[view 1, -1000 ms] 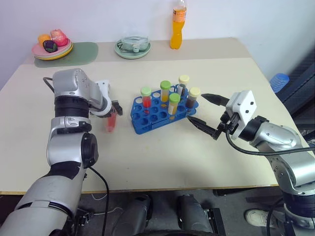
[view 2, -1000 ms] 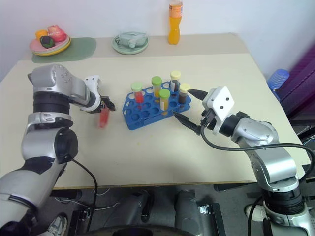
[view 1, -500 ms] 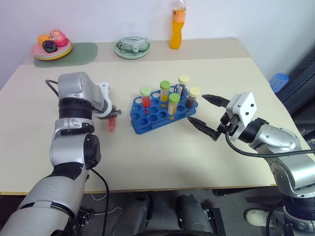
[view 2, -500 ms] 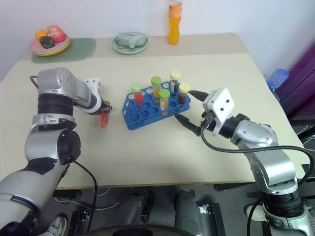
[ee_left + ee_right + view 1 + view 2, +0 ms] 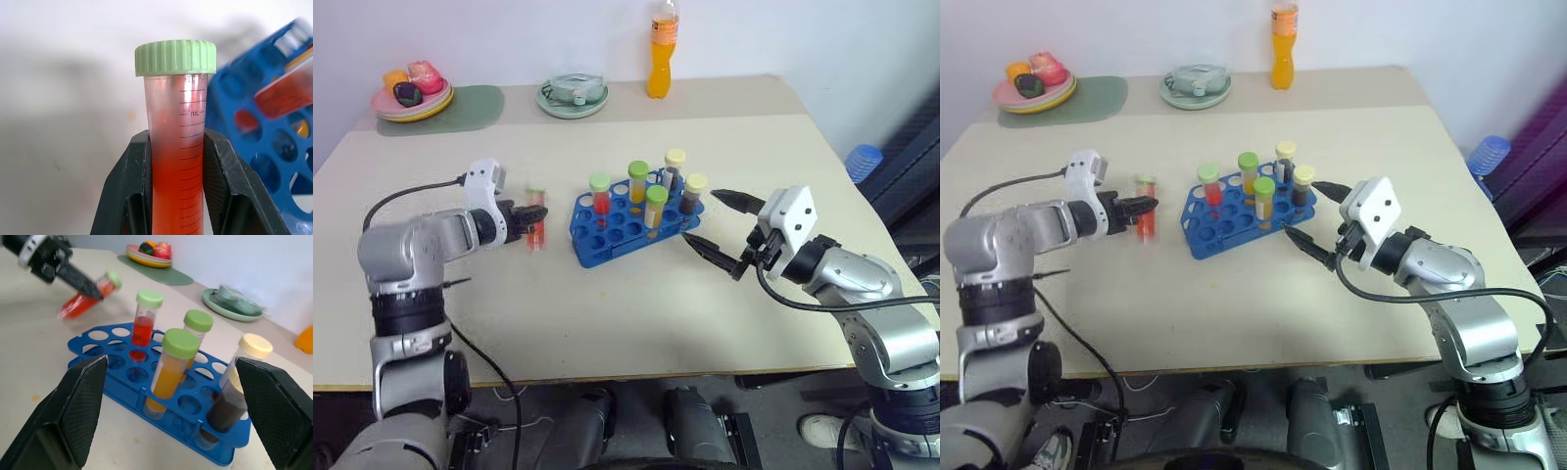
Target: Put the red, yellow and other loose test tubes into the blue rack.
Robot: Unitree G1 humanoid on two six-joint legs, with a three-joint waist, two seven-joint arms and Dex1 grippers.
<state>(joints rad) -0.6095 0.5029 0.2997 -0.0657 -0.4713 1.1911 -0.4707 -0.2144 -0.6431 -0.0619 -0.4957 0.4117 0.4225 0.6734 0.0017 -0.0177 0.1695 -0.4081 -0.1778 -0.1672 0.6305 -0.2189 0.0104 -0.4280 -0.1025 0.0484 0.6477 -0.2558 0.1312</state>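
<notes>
One red tube (image 5: 537,233) with a green cap is in hand right now, pinched by my left tool (image 5: 532,214) just beside the near-left end of the blue rack (image 5: 631,220), lifted off the table (image 5: 607,313). From the left wrist view the black fingers (image 5: 129,186) are clamped on the tube body below the cap, with the cap end sticking out past the tips.

Rack already holds five tubes standing upright: a red one, a couple of orange-yellow ones and two darker brown ones with pale caps. Plenty of empty holes on the left half, which is handy since that's the side I'm on.

Right tool (image 5: 720,232) hangs with its jaws spread wide, holding nothing, just off the right end of the rack.

How I'd play it: the tube looks tilted in the right wrist view, so I'd get it properly vertical first, bottom end down, then come over an empty hole and lower straight. No letting go until it's seated. Main risk I see is clipping the neighbouring red tube or shoving the rack sideways, so I'd pick a hole with free space round it. The right tool could steady the rack if it slides.
</notes>
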